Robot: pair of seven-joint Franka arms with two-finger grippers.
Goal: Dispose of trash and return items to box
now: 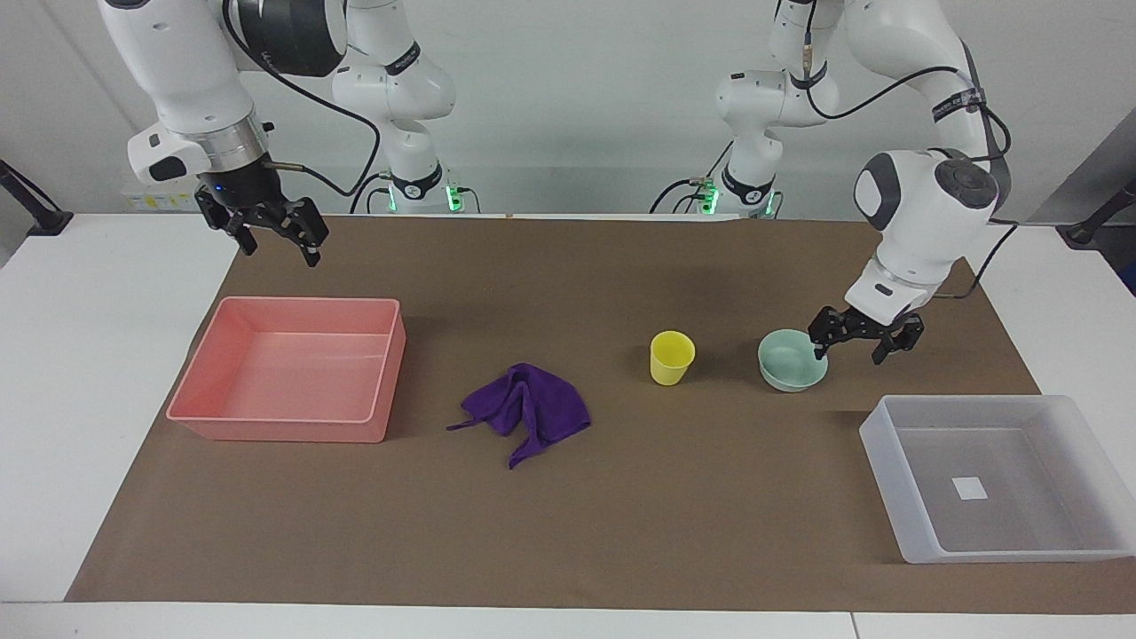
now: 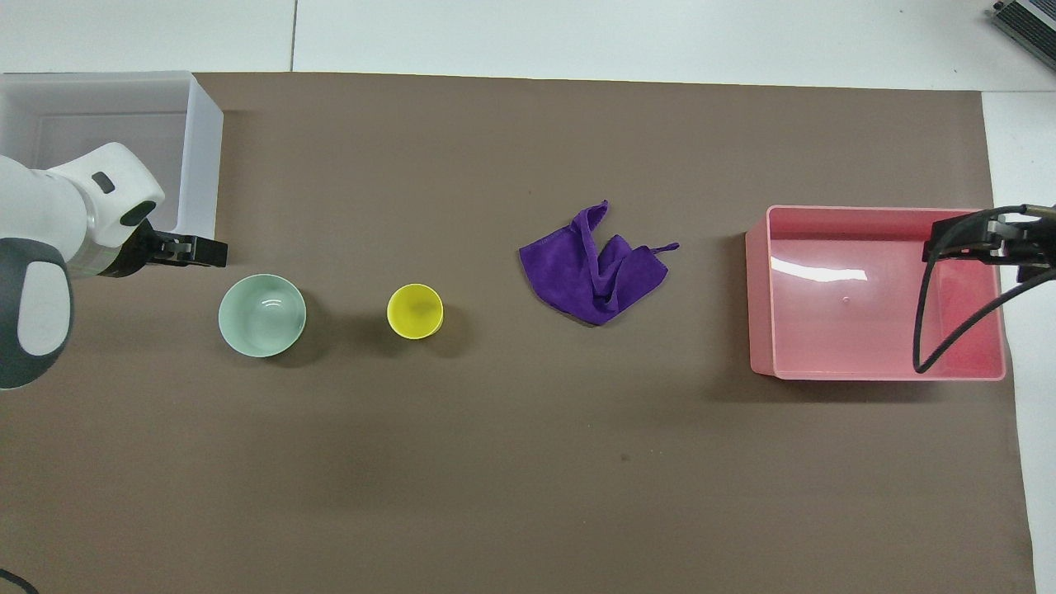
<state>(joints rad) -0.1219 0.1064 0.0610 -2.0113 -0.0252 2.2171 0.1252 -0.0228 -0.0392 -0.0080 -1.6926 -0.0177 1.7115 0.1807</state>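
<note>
Nothing is put away yet: the rag [image 1: 527, 410], cup [image 1: 672, 357] and bowl [image 1: 792, 359] sit on the mat beside the empty box [image 1: 914, 524], the open left gripper [image 1: 863, 339] holds nothing by the bowl, and the open right gripper [image 1: 273, 232] is starting to move.

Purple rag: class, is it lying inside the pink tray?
No. The purple rag lies on the brown mat, apart from the pink tray, between it and the yellow cup.
</note>
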